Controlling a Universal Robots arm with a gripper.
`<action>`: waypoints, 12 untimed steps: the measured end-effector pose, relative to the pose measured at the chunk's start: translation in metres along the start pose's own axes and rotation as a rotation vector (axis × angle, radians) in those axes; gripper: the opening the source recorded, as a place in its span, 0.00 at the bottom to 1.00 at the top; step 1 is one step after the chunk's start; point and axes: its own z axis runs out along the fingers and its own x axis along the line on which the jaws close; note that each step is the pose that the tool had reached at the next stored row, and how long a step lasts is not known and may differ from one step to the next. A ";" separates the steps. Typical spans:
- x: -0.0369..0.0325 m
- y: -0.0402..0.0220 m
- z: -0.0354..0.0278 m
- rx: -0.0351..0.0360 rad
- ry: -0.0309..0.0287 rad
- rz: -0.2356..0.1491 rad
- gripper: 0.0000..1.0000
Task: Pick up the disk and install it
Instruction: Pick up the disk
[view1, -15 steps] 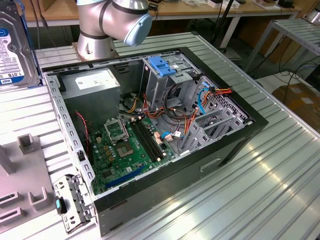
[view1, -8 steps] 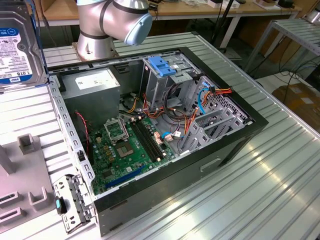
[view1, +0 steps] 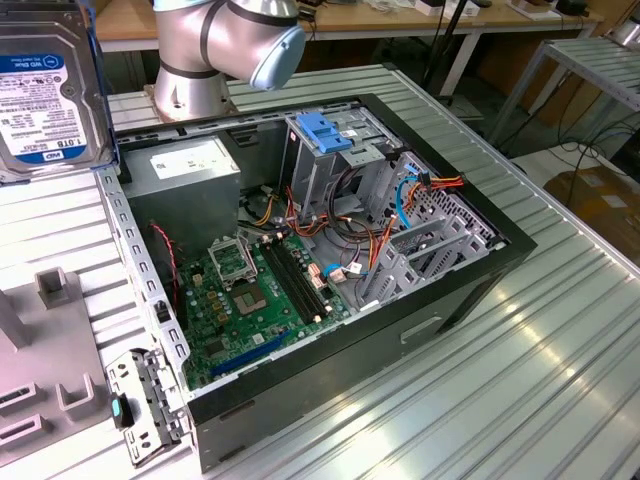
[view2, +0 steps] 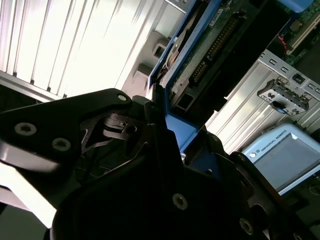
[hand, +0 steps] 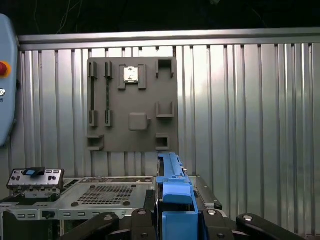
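The disk (view1: 45, 90) hangs high at the exterior view's left, its white-and-blue label facing the camera, above the table and left of the open computer case (view1: 480, 290). In both wrist views my gripper (hand: 176, 216) is shut on the disk's blue carrier frame (hand: 174, 192), with a black finger on either side. The second wrist view shows the disk (view2: 210, 45) edge-on with its green circuit board, rising out of my gripper (view2: 172, 135). The metal drive cage with its blue latch (view1: 325, 135) stands at the back of the case, apart from the disk.
A grey power supply box (view1: 190, 175) and the motherboard (view1: 260, 290) with loose cables fill the case. A grey fixture plate (hand: 132, 105) lies on the ribbed metal table. The arm's base (view1: 195, 80) stands behind the case. A teach pendant (view2: 285, 155) is close by.
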 end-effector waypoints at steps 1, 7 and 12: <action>0.0000 -0.0016 0.0000 0.0000 0.0000 0.000 0.37; -0.0001 -0.0087 0.0000 0.0000 0.0000 0.000 0.37; 0.0002 -0.0136 -0.0001 -0.0001 0.0000 0.000 0.37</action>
